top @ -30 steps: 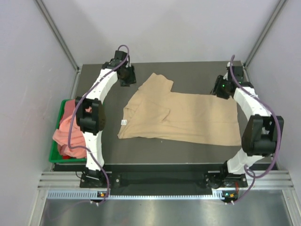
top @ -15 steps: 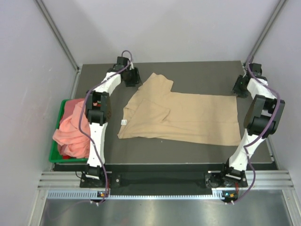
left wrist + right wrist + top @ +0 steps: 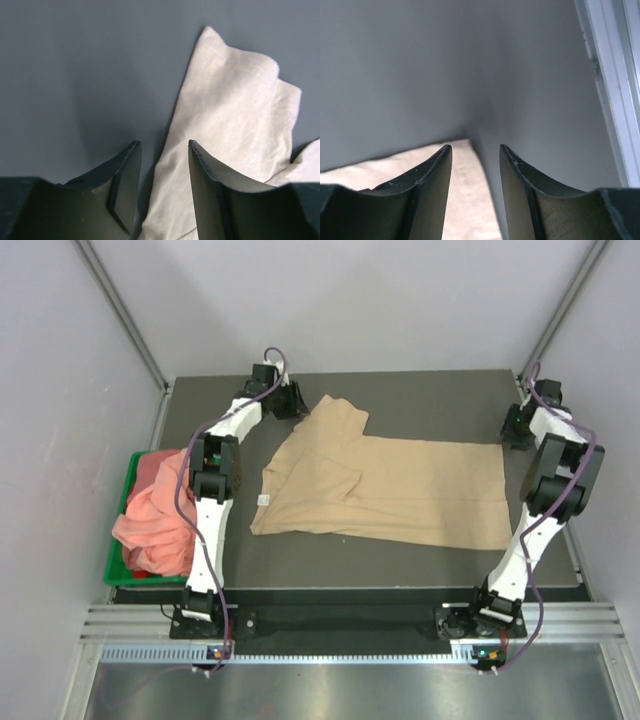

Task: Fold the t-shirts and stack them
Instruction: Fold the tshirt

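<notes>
A tan t-shirt [image 3: 385, 485] lies spread flat on the dark table, its small white neck label [image 3: 264, 499] at the left edge. My left gripper [image 3: 293, 403] is open over the shirt's far left sleeve [image 3: 225, 115], whose edge lies between its jaws. My right gripper [image 3: 513, 430] is open at the shirt's far right corner [image 3: 465, 200], which lies between its jaws. Salmon-pink t-shirts [image 3: 150, 520] are heaped at the left.
A green plastic bin [image 3: 120, 575] holds the pink shirts off the table's left edge. A metal frame rail [image 3: 612, 90] runs close along the right side. Grey walls enclose the table.
The left gripper has moved right toward the sleeve. The right gripper has swung out from over the shirt to its far right corner.
</notes>
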### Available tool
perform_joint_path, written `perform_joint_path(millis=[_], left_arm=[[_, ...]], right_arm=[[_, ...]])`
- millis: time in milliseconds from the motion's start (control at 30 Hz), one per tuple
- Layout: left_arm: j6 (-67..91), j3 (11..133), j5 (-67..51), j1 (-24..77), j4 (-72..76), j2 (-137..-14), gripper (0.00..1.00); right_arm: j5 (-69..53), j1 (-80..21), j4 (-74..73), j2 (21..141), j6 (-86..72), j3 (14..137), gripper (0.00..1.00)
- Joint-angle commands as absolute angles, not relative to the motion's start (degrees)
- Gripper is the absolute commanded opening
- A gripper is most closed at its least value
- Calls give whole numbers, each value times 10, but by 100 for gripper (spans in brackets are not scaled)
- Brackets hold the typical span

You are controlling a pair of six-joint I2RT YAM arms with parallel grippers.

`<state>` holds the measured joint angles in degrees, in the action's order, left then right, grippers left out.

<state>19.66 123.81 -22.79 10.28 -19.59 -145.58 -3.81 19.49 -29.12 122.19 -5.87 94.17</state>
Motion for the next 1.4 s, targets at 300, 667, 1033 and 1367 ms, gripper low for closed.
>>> perform_joint_path(millis=[300, 667, 1033, 1367], left_arm=[[243, 1269, -333, 103, -125, -1497, 17], [267, 1277, -348, 103, -113, -1480, 0], [245, 1270, -322, 102, -136, -1430, 0], [230, 1225, -308, 101, -143, -1379, 0]], right_arm=[[-83, 207, -266, 1261, -15, 983, 41], [-98, 209, -268, 1266, -18, 987, 22], [-77, 210, -251, 1250, -28, 991, 0], [-85, 210, -242, 1222, -34, 967, 7]])
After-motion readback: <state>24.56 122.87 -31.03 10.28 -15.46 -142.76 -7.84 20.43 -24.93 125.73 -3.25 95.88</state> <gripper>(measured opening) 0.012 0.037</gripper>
